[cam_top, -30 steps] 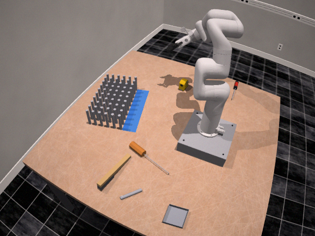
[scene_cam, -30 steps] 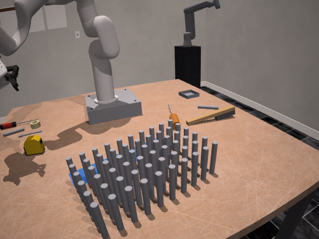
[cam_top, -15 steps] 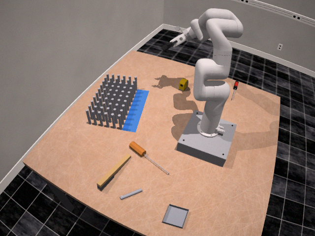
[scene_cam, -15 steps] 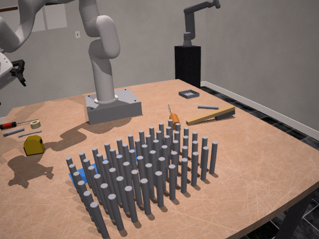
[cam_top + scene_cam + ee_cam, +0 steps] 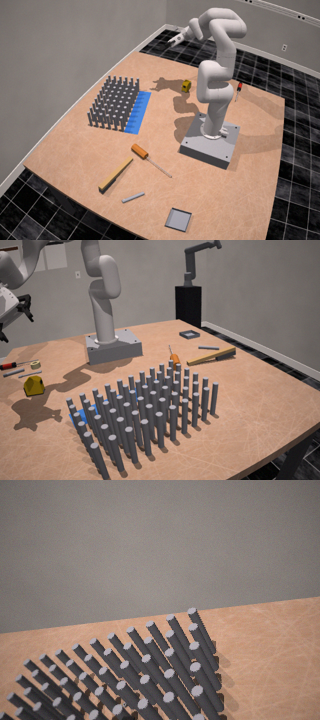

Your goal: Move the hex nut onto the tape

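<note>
A dense block of upright grey spacers (image 5: 115, 103) (image 5: 144, 405) (image 5: 150, 675) stands on the left part of the table. The hex nut is hidden among them in every view. The blue strip of tape (image 5: 138, 112) (image 5: 83, 414) lies flat along the block's side that faces the robot base. The hook pick (image 5: 139, 151) (image 5: 175, 360), with its orange-brown handle, lies on the table beyond one end of the block. My gripper (image 5: 167, 44) (image 5: 18, 329) is open and empty. It hangs high in the air above the far part of the table, well away from the spacers and the pick.
A yellow tape measure (image 5: 186, 85) (image 5: 33, 385), a red screwdriver (image 5: 239, 87) (image 5: 7, 366) and a tape roll (image 5: 35, 364) lie near the base (image 5: 209, 147) (image 5: 113, 348). A wooden bar (image 5: 115, 174) (image 5: 211, 356), a grey rod (image 5: 133, 197) (image 5: 208, 347) and a small tray (image 5: 178, 219) (image 5: 189, 334) lie beyond the pick.
</note>
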